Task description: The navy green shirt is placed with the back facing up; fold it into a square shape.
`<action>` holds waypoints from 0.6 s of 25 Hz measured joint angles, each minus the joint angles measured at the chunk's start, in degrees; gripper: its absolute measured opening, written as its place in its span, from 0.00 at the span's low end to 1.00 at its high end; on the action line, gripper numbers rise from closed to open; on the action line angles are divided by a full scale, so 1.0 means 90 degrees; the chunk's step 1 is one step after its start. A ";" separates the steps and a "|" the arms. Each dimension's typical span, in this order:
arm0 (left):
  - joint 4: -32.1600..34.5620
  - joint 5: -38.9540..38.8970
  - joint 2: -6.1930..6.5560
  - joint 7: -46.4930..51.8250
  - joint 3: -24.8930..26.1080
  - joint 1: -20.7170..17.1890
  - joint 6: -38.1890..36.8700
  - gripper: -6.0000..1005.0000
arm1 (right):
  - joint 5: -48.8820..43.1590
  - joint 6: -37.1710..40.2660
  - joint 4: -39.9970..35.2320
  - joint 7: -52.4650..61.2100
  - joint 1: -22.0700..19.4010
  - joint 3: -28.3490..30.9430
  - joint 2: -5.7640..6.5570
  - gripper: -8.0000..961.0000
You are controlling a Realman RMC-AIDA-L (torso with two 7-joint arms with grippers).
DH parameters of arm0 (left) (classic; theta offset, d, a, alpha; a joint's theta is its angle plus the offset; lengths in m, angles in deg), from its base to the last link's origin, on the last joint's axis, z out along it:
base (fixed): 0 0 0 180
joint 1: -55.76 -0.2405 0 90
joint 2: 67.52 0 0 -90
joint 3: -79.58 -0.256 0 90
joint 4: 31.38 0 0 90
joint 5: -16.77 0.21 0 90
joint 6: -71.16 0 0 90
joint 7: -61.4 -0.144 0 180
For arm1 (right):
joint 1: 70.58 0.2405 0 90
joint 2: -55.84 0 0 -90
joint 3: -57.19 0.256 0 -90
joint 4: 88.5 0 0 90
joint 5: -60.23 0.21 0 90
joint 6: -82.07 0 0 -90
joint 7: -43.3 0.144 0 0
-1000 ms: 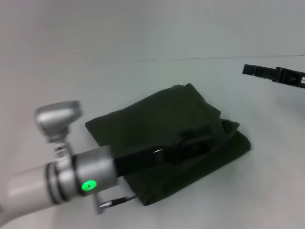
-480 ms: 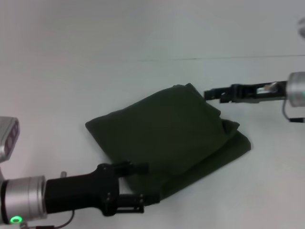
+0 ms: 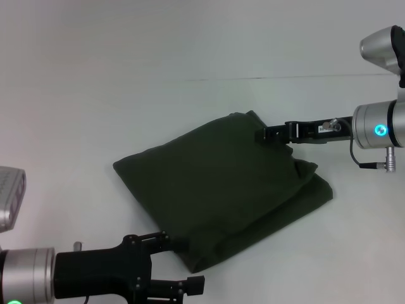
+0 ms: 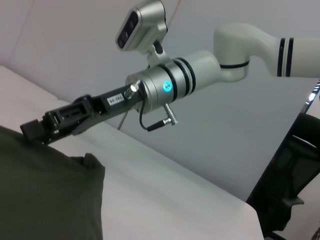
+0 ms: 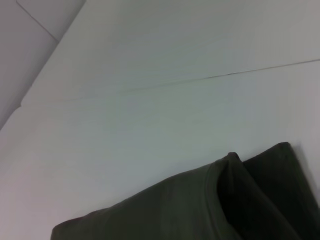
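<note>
The navy green shirt [image 3: 221, 187] lies folded into a rough rectangle in the middle of the white table [image 3: 82, 107], with a thicker layered edge on its right side. My right gripper [image 3: 261, 134] reaches in from the right and its tip is at the shirt's far right corner; the left wrist view shows it [image 4: 34, 131] at the edge of the dark cloth [image 4: 45, 195]. At the shirt's near left edge my left gripper [image 3: 185, 261] stands open with nothing between its fingers. The right wrist view shows the folded far corner of the shirt [image 5: 200, 210].
A thin seam [image 3: 253, 78] runs across the table behind the shirt. Bare white surface surrounds the shirt on all sides. Off the table's far edge, the left wrist view shows a dark chair [image 4: 290, 175].
My left arm has drawn back off the top of the shirt to its near left edge. My right arm has moved in leftward from the far right to the shirt's far corner.
</note>
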 joint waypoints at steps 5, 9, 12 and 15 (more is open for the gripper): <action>-0.0004 0.0009 0.0000 -0.0003 0.0016 -0.0002 0.0005 0.90 | -0.0004 -0.0063 0.0052 0.0014 -0.0021 0.0023 0.0025 0.79; -0.0028 0.0009 0.0000 0.0004 0.0022 0.0012 0.0045 0.90 | -0.0007 -0.0087 0.0168 0.0023 -0.0030 0.0007 0.0029 0.79; -0.0039 0.0009 0.0000 0.0018 0.0001 0.0029 0.0056 0.90 | -0.0007 -0.0114 0.0205 0.0011 -0.0042 0.0004 0.0008 0.79; -0.0042 0.0009 0.0000 0.0013 0.0000 0.0033 0.0056 0.90 | -0.0007 -0.0152 0.0248 0.0005 -0.0049 -0.0001 -0.0012 0.79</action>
